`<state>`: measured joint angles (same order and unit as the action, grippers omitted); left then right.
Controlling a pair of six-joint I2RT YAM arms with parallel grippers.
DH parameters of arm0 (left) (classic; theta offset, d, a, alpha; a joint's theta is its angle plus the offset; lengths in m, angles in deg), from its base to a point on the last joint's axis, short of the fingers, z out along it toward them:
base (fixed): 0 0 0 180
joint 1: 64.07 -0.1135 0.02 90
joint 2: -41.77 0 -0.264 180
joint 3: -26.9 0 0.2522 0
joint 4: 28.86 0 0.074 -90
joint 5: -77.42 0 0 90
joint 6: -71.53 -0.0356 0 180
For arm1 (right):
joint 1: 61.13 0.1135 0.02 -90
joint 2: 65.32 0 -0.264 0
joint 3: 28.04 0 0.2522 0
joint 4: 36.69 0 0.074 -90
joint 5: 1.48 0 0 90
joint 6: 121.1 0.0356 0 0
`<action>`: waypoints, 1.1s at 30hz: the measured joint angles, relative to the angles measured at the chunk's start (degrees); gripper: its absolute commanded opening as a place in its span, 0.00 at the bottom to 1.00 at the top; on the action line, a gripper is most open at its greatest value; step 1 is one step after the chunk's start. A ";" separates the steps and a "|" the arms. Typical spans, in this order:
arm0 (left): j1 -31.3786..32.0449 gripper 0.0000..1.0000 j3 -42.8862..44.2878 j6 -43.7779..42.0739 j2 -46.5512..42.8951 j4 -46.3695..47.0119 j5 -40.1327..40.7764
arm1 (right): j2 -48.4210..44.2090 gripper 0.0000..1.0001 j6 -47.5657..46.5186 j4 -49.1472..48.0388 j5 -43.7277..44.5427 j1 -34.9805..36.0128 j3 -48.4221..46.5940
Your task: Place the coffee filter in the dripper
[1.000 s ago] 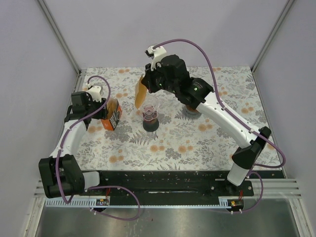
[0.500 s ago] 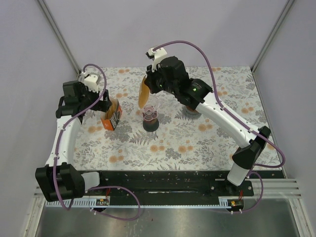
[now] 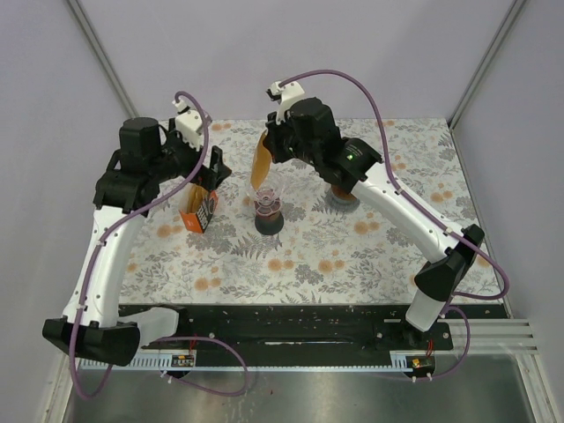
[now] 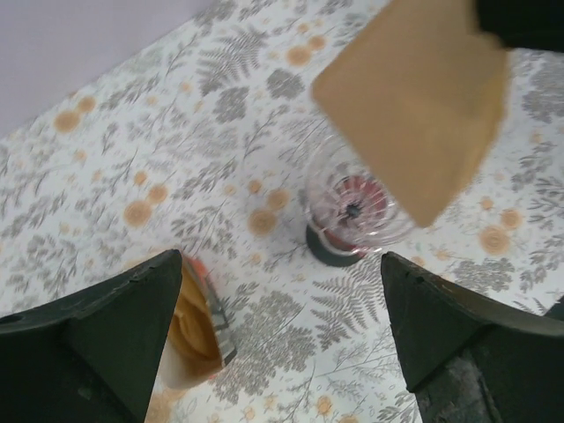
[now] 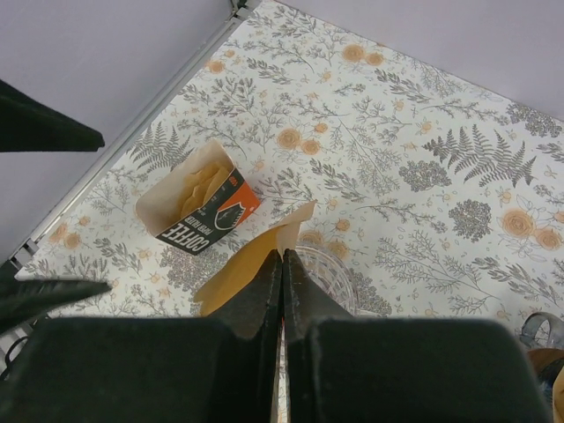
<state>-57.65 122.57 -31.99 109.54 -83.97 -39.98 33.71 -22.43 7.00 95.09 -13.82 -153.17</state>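
Observation:
My right gripper (image 3: 270, 148) is shut on a brown paper coffee filter (image 3: 260, 166) and holds it in the air just above the clear glass dripper (image 3: 268, 204), which stands on a dark base mid-table. In the right wrist view the filter (image 5: 242, 264) hangs from the closed fingertips (image 5: 282, 260) over the dripper's rim (image 5: 328, 269). In the left wrist view the filter (image 4: 414, 106) hovers over the dripper (image 4: 352, 211). My left gripper (image 3: 214, 172) is open and empty, raised above the orange filter box (image 3: 200, 208).
The open filter box (image 5: 201, 210) lies on the floral table left of the dripper, more filters inside; it also shows in the left wrist view (image 4: 196, 322). A round brown object (image 3: 342, 196) sits right of the dripper. Metal frame rails border the table.
My left arm has lifted up and swung right, away from the filter box. My right gripper has carried the filter slightly right, closer over the dripper.

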 measured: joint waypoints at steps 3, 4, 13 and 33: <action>5.57 0.99 3.89 0.00 0.00 -2.38 0.22 | 0.00 0.00 0.24 0.00 0.02 -0.17 0.00; 7.15 0.99 4.74 0.00 0.00 -2.93 0.46 | 0.00 0.00 0.37 0.00 0.02 -0.22 0.00; 20.09 0.79 7.34 0.13 3.85 -4.02 9.60 | -0.02 0.00 1.60 0.00 -0.02 -0.24 0.22; 21.24 0.23 2.71 2.32 6.58 3.39 23.37 | -0.52 0.00 2.95 -0.02 -1.57 -0.37 1.49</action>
<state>-36.41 125.28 -29.67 116.11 -80.58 -16.62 33.18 -19.48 6.98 93.52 -14.19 -151.68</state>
